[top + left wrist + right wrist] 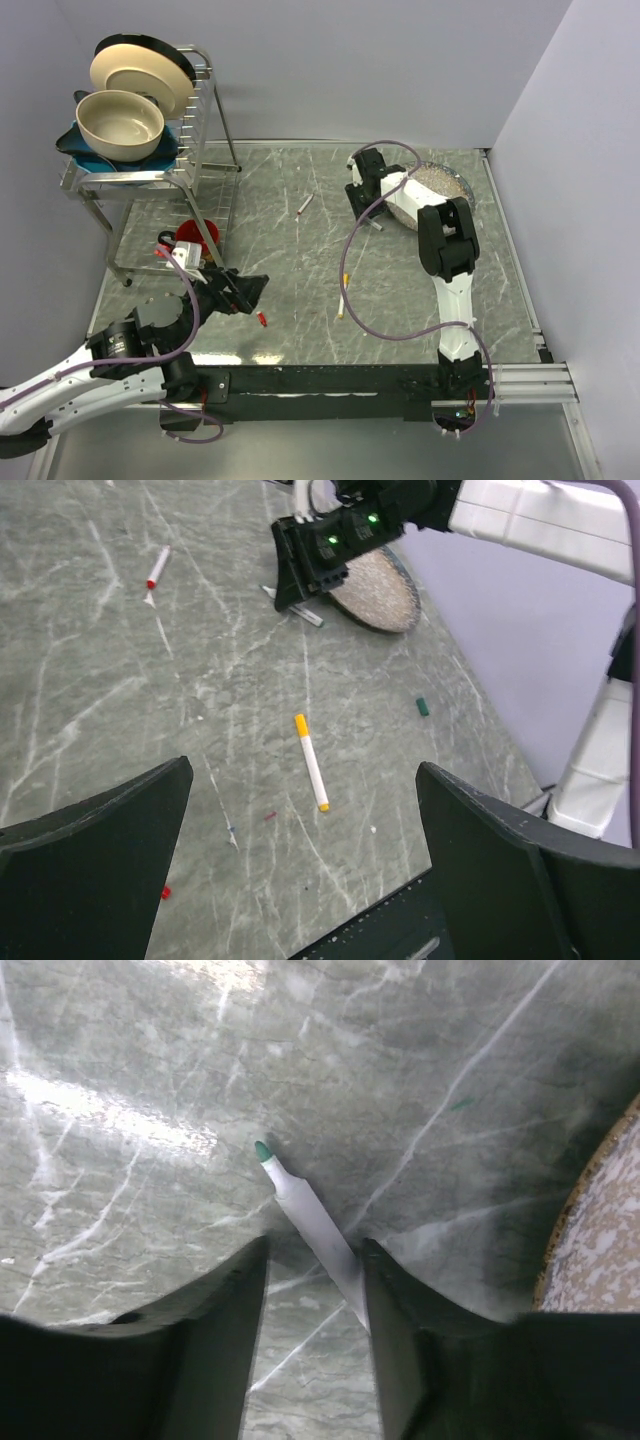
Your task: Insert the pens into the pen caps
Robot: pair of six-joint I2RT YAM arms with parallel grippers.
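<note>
Jaws of our right gripper are straddling the green-tipped pen without pinching it, on the table's far side; we are holding our left gripper spread wide, near left.

Left hand wide open, right hand partly open

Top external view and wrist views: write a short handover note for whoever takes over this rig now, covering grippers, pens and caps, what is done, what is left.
Left gripper: open, empty, near the tiny red plastic cap.
Right gripper: jaws straddle the thin white green-tipped pen lying on the grey marbled table, not yet clamped.
White red-tipped pen lies uncapped, far centre; small dark green cap lies loose.
White pen with yellow-orange ends: cap state unclear.
Done: no capping confirmed. Left: grasp green pen, cap all.
</note>
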